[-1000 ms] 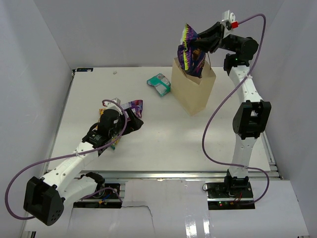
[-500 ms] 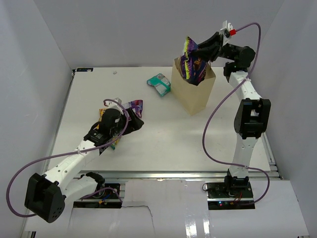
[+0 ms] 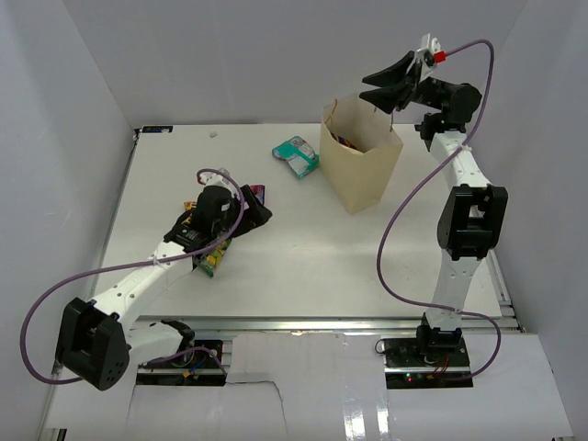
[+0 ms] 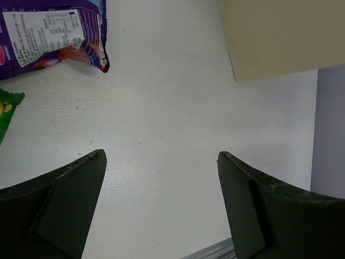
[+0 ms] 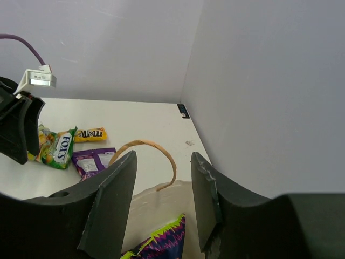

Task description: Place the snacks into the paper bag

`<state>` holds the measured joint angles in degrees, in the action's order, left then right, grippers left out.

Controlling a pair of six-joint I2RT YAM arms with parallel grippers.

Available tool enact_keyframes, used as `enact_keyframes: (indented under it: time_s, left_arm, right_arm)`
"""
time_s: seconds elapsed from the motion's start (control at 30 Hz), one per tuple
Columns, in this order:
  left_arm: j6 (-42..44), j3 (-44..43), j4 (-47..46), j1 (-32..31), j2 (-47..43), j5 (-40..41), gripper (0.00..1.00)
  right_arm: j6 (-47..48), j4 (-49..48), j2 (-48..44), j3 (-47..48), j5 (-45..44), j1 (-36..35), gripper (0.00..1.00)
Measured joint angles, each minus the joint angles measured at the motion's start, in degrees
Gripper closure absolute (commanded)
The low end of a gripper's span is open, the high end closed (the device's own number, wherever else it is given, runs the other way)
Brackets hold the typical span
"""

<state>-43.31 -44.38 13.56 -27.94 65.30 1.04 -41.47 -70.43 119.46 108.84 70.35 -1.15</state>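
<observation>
At 1 o'clock on the desk (image 3: 303, 248), seen from above: paper bag (image 3: 360, 170) upright, mouth open, with the right fingers (image 3: 375, 85) parted and empty just above its far rim. No longer hanging from them as half a second ago, the large dark purple bag (image 3: 346, 141) now down inside, only a dark sliver showing past the rim. At 12 o'clock, near the bag, teal-white packet (image 3: 296, 154), unmoved. At 9 o'clock, left fingers (image 3: 250, 216) shifted slightly farther up the desk than before, partly hiding the small purple-white packet (image 3: 258, 193); open or closed impossible to tell from here. Green-yellow packet (image 3: 209, 264) beside the left forearm, partly hidden.

From the left wrist: left fingers wide apart, holding nothing, over bare desk. Purple-white packet at 11 o'clock, a green-yellow corner at 9, tan bag wall at 1.

From the right wrist: right fingers spread, the bag's string handle (image 5: 145, 143) between them. Purple bag at 6 o'clock, inside the bag. Far off at 9 o'clock, green-yellow packet, purple-white packet and small yellow-brown wrapper (image 5: 89, 134) close together.
</observation>
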Motion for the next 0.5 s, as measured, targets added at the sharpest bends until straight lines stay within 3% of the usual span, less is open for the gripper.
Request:
enact_keyframes:
  time_s: [0.03,0.07,0.13,0.23,0.33,0.5]
  left_arm:
    - [-0.7,-1.0,0.4,0.0,0.9,0.6,0.06]
    - [-2.0,-2.3,1.6,0.0,2.0,1.7,0.07]
    - [-5.5,-5.2,4.3,0.0,4.2,4.4,0.07]
    - [-12.8,-10.3,10.2,0.0,8.5,9.2,0.06]
    - [-19.4,-16.0,17.4,0.0,13.7,13.8,0.05]
    - [-25.4,-26.6,26.6,0.9,25.7,19.4,0.04]
  right_arm:
    - [0.4,0.9,-0.4,0.0,0.0,0.0,0.49]
    - [1.5,2.8,-1.0,0.0,0.2,0.0,0.40]
    - [6.0,12.2,-3.0,0.4,0.3,0.0,0.35]
    - [20.0,36.5,-6.5,4.1,-2.6,-0.2,0.29]
    - [36.9,60.8,-12.3,5.7,-12.3,-1.0,0.20]
    - [54.6,82.2,-28.7,-7.8,-24.4,-2.9,0.11]
